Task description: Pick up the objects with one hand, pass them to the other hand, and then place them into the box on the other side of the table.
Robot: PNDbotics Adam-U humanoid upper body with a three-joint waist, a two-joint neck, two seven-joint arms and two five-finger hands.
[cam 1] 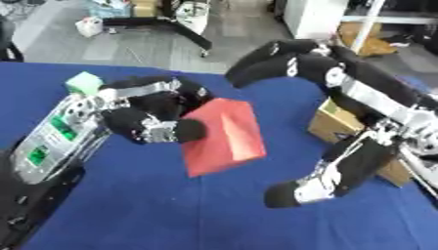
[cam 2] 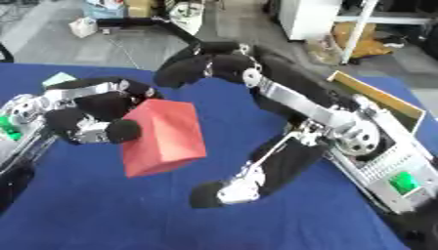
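Observation:
A red box-shaped block (cam 1: pixel 224 136) hangs above the blue table (cam 1: pixel 171 215), held at its left side by my left hand (cam 1: pixel 158 117), whose fingers and thumb curl round it. My right hand (cam 2: pixel 256 122) is spread wide open just right of the block, fingers arching over its top and thumb (cam 2: pixel 231 188) reaching below. I cannot tell whether it touches the block. A cardboard box (cam 1: pixel 338 122) stands at the table's right edge, partly hidden behind my right arm.
A small light-green object (cam 1: pixel 84 83) lies on the table behind my left wrist. Beyond the far edge is a grey floor with a black stand (cam 1: pixel 171 27) and white furniture (cam 2: pixel 312 17).

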